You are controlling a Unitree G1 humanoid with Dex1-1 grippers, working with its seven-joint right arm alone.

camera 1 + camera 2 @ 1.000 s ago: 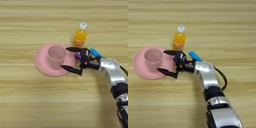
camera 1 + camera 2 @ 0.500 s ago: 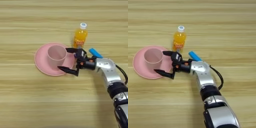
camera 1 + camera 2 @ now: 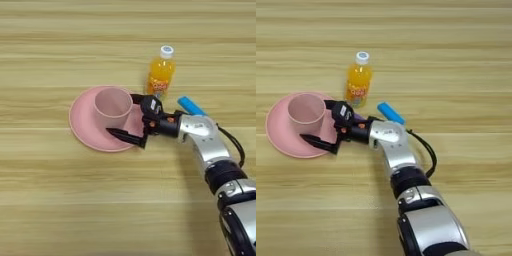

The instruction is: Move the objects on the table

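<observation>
A pale pink cup (image 3: 111, 104) stands upright on a wide pink plate (image 3: 82, 119) left of centre on the wooden table (image 3: 50, 200). Just behind the plate's right rim stands a small orange-drink bottle (image 3: 161, 76) with a white cap. My right gripper (image 3: 120, 114) reaches in from the right, low over the plate and open. One black finger (image 3: 125, 135) lies in front of the cup, the other (image 3: 140, 99) at the cup's back right, so the cup's right side sits between them. Contact with the cup cannot be made out. The same gripper (image 3: 313, 119) and cup (image 3: 303, 107) show in the right eye view.
The silver forearm (image 3: 207, 145) comes in from the lower right with a black cable looping beside it. A blue object lies on the table behind the wrist, close to the right of the bottle. Bare planks lie all around the plate.
The gripper has slid left over the plate, so its open fingers now straddle the cup's right side. Plate and bottle have stayed put; the cup has shifted slightly back.
</observation>
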